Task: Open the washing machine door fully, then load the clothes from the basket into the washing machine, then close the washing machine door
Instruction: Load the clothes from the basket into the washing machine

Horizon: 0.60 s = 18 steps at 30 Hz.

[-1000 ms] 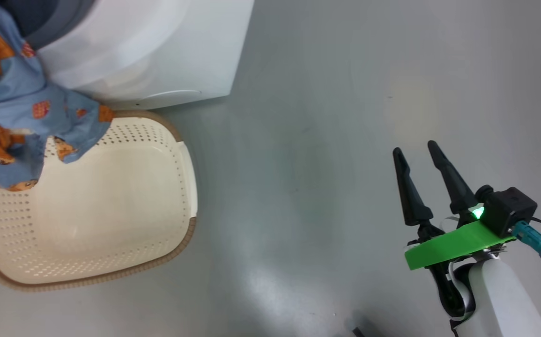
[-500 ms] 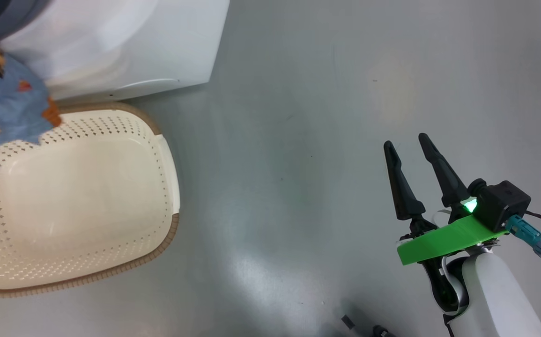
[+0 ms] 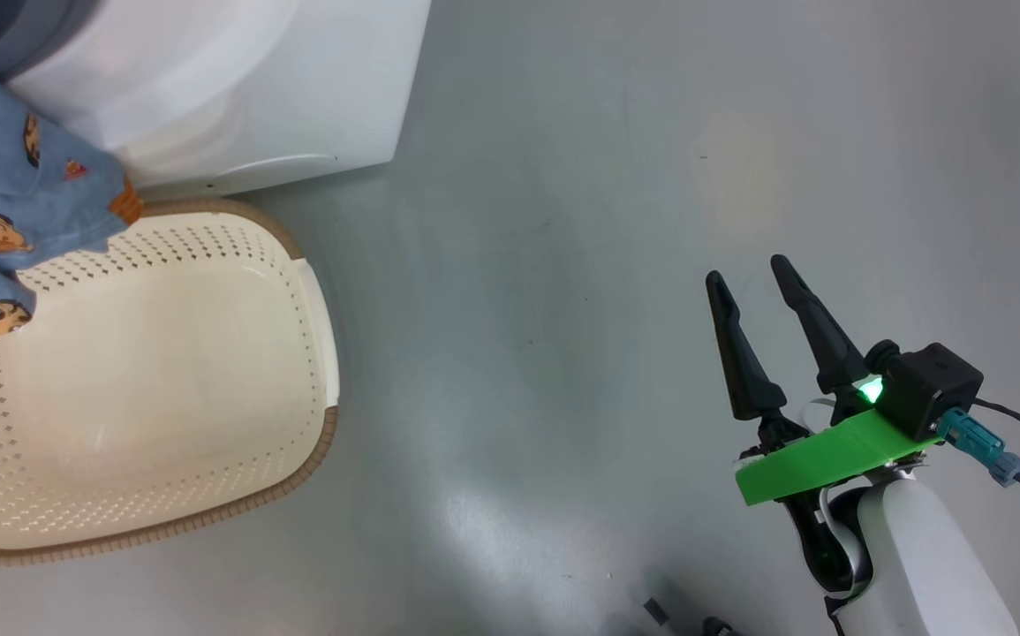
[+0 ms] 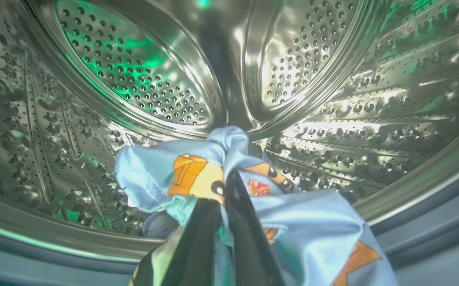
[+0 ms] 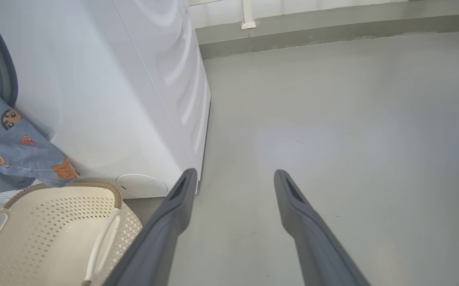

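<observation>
We hold our left gripper (image 4: 229, 176) clamped on the clothes (image 4: 316, 226) inside the washing machine (image 4: 134, 79). Their tail hangs from its mouth over the machine-side edge of the basket (image 3: 320, 424). Our right gripper (image 3: 746, 269) stands spread, empty.

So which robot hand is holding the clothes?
The left hand, pinched shut on the blue clothes inside the drum; the right hand is open and empty.

We see the washing machine (image 3: 236, 88) glossy white at upper left, its drum (image 4: 134, 87) shiny perforated steel. The clothes (image 4: 316, 234) are soft printed cloth, the basket (image 3: 280, 291) matt cream plastic.
</observation>
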Motion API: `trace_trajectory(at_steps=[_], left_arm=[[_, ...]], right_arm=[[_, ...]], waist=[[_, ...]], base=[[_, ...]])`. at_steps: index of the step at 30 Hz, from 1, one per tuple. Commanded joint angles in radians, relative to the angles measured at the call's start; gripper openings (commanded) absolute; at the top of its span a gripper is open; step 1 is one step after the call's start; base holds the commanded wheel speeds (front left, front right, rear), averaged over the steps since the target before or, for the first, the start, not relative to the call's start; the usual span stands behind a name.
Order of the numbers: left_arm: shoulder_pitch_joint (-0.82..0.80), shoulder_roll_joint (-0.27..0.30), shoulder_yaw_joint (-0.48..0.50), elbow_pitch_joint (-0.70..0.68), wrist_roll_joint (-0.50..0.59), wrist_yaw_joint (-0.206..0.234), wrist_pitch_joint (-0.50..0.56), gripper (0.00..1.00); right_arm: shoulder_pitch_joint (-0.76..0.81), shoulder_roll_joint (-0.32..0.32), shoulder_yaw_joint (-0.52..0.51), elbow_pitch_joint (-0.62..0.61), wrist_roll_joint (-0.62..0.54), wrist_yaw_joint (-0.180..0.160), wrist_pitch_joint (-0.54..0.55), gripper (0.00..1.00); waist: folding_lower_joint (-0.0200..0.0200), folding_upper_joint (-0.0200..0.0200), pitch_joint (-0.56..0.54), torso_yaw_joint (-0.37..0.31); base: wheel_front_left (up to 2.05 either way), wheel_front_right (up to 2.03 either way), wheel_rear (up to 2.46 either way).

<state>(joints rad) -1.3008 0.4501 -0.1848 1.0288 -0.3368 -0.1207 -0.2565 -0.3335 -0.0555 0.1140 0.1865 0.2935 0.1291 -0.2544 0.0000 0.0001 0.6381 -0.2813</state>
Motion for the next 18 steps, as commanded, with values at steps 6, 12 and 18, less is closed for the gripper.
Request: trace_trajectory(at_steps=[6,12,18], left_arm=[[-0.087,0.036,-0.024,0.07,-0.005,-0.009,-0.005,1.0],[-0.076,0.023,-0.052,0.062,-0.037,-0.01,-0.005,1.0],[-0.061,0.026,-0.074,0.04,-0.078,-0.01,-0.005,1.0]], right_arm=[[0.007,0.004,0.024,-0.019,0.001,0.002,-0.007,1.0],[0.004,0.005,0.028,-0.018,0.003,0.002,-0.007,1.0],[-0.001,0.005,0.028,-0.016,0.004,0.002,-0.007,1.0]], waist=[[0.0,-0.0001,0.0,0.006],[0.0,-0.0001,-0.002,0.013],[0.0,-0.0001,-0.003,0.018]], base=[[0.0,0.0,0.0],[0.0,0.0,0.0],[0.0,0.0,0.0]])
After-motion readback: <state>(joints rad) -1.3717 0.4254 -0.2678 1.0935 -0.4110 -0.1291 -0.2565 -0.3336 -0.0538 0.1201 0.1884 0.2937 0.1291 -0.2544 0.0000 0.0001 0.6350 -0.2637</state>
